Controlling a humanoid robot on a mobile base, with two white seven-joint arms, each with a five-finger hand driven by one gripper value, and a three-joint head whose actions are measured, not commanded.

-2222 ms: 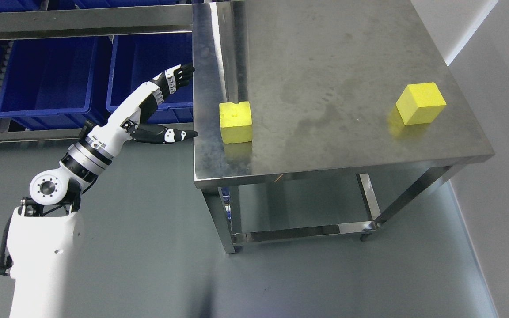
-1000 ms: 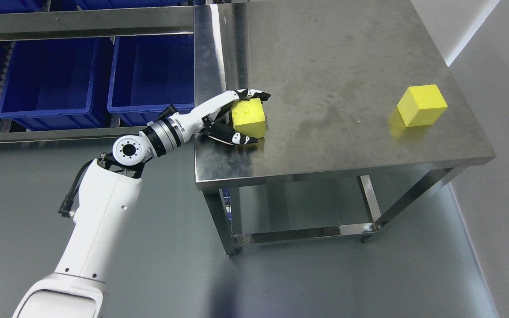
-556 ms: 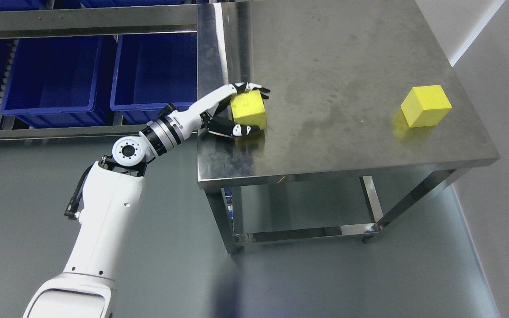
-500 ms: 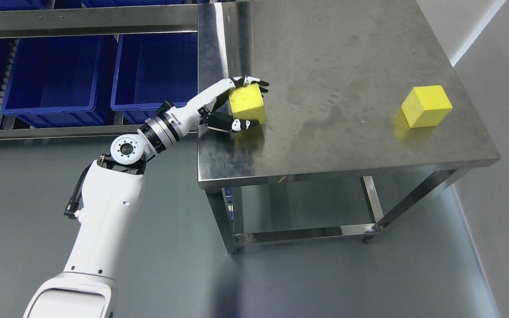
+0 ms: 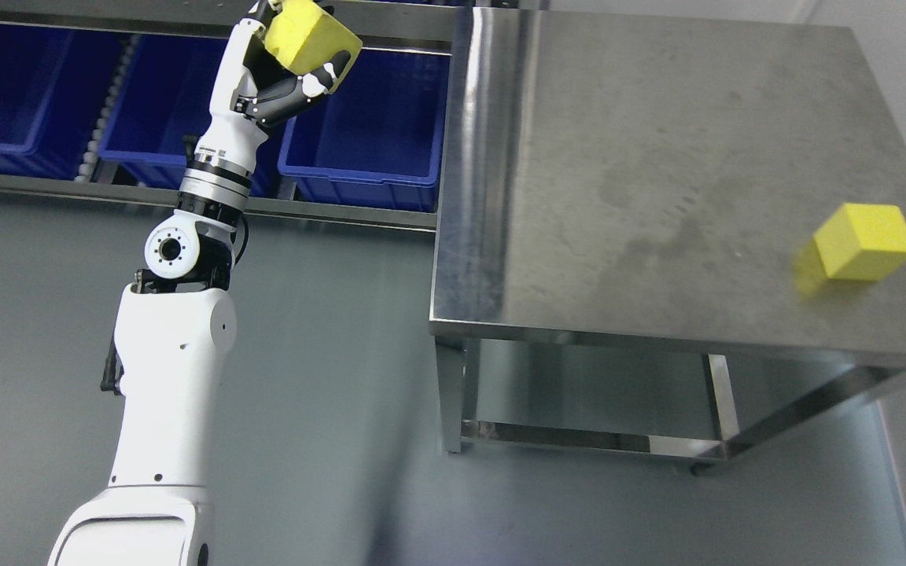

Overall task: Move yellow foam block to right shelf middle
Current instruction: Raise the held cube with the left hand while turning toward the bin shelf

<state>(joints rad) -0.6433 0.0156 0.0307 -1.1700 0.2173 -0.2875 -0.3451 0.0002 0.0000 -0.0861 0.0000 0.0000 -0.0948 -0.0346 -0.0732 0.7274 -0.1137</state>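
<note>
My left hand [image 5: 296,47] is raised near the top edge of the head view, shut on a yellow foam block [image 5: 307,35]. The block hangs in the air in front of the shelf rail [image 5: 398,31], above a blue bin [image 5: 366,141]. A second yellow foam block [image 5: 866,241] rests on the steel table [image 5: 618,181] near its right edge. The right arm does not show.
Blue bins [image 5: 12,86] sit side by side on the shelf at the upper left, behind a lower steel rail [image 5: 327,212]. The table stands to the right of the shelf, with a lower frame [image 5: 579,440] under it. Grey floor fills the lower left.
My left hand has lifted the block off the table and swung it up and left over the bins. The camera has also turned left, shifting the table and the far block rightward.
</note>
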